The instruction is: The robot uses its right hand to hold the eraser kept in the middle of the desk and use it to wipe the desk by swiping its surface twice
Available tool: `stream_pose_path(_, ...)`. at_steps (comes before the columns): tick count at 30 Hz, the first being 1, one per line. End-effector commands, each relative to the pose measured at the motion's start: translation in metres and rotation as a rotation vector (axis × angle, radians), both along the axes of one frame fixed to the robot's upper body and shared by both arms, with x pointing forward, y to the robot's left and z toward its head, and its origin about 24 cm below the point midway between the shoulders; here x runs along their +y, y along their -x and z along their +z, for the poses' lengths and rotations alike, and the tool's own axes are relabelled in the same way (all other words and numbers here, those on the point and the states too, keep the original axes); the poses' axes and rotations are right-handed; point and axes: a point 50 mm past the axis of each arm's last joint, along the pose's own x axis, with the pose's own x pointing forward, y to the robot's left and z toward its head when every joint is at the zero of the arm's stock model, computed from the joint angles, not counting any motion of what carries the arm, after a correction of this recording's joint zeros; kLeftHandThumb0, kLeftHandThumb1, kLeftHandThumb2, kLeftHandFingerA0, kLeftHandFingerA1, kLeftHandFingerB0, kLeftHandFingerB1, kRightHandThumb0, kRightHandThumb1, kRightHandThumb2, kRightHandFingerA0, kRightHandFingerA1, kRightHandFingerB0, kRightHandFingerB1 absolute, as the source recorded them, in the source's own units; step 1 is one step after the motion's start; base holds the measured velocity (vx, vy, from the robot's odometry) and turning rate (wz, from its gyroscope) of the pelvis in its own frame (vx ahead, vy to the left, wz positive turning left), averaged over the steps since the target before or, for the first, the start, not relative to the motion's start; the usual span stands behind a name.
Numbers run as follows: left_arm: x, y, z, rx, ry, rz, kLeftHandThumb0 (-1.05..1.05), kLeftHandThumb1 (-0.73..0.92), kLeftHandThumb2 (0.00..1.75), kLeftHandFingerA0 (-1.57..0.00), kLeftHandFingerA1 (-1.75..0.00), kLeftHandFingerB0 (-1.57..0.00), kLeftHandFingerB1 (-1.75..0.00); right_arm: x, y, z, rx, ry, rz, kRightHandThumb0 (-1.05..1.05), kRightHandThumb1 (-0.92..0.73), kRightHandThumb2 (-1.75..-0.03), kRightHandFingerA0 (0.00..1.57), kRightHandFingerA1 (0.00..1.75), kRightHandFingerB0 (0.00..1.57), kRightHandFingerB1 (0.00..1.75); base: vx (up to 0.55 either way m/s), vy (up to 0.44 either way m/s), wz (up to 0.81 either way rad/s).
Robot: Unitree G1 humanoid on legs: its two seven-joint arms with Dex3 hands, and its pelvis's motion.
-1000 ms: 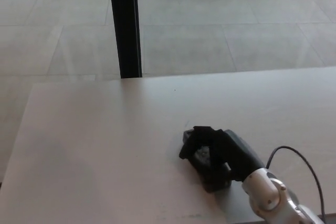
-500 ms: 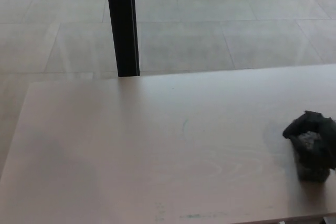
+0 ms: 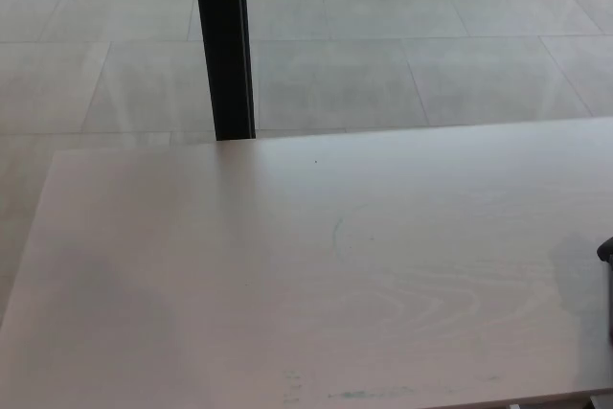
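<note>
Showing only as a dark sliver at the surface far-right edge, the right hand is leaving its grip, and any eraser, impossible to tell.

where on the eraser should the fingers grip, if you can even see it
It cannot be judged: no eraser shows on the desk. Only a black sliver, probably the right hand, shows at the picture's right edge, so neither grip part nor approach side can be told.

Head view: the pale wooden desk fills the foreground, with the grey tiled floor behind it. A black upright post stands on the floor just behind the desk's far edge, left of centre. A sliver of the robot's black right hand shows at the desk's right edge.
</note>
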Motion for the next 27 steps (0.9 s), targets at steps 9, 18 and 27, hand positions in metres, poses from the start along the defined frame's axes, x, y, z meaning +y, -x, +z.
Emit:
stream_pose_path(9,0.007,0.006,0.004,0.008,-0.002,0.018,-0.49,0.6,1.02,-0.75,-0.81,-0.51,-0.68,0.017,0.003,-0.013,0.115,-0.218,0.113,-0.27,-0.75,-0.86,0.9,1.75,0.71,1.4,0.0,0.0,0.0)
stream_pose_path(18,0.009,0.008,0.004,0.018,0.0,0.019,-0.51,0.81,0.63,-0.72,-0.73,-0.55,-0.6,0.015,-0.01,0.038,0.032,-0.313,0.245,-0.52,-0.75,-0.62,0.76,1.37,0.63,0.51,0.0,0.0,0.0)
stream_pose_path(27,0.009,0.009,0.004,0.009,0.005,0.029,-0.5,0.82,0.63,-0.73,-0.74,-0.55,-0.6,-0.032,-0.011,0.104,-0.08,-0.265,0.137,-0.56,-0.74,-0.62,0.89,1.07,0.6,0.47,0.0,0.0,0.0)
